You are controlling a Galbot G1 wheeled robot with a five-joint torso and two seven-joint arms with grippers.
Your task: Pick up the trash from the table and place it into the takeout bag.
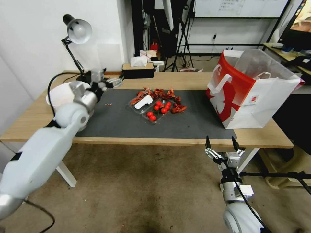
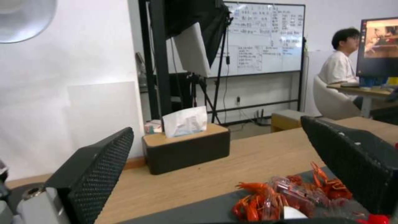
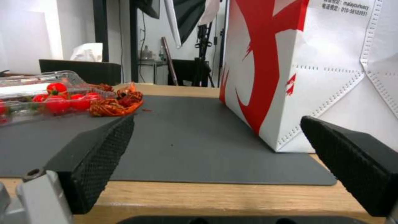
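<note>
While the left pincer (image 1: pixel 111 82) hovers with its fingers spread and empty over the far left corner of the dark grey mat (image 1: pixel 110 121), near the big white bowl (image 1: pixel 61 94), the trash lies well apart from it at the mat's middle: a clear plastic tray (image 1: pixel 150 108) holding red cherry tomatoes (image 1: pixel 158 108) and a white piece, ringed by red crayfish shells (image 1: pixel 162 94). None of the cups or cans the task might suggest can be seen; this loose heap is what the tabletop (image 1: pixel 181 81) carries.

The right pincer (image 1: pixel 223 145) hangs a little above the near edge of the tabletop, fingers spread, holding nothing, just in front of the takeout bag (image 1: pixel 251 90), which stands open on the mat's right end.

Several things could go wrong from here. The shells are small, spiky and scattered, so a pinch may take one and drag others across the mat or off it. The tray looks thin and flexible; squeezed at one rim it could tip and let the round tomatoes roll away. The bag looks light and leans a little, so a pincer brushing its rim or a white handle (image 1: pixel 223 84) could push it over or fold the clear liner (image 1: pixel 259 63) shut. Dipping too low, the right arm could also strike the tabletop's edge.
</note>
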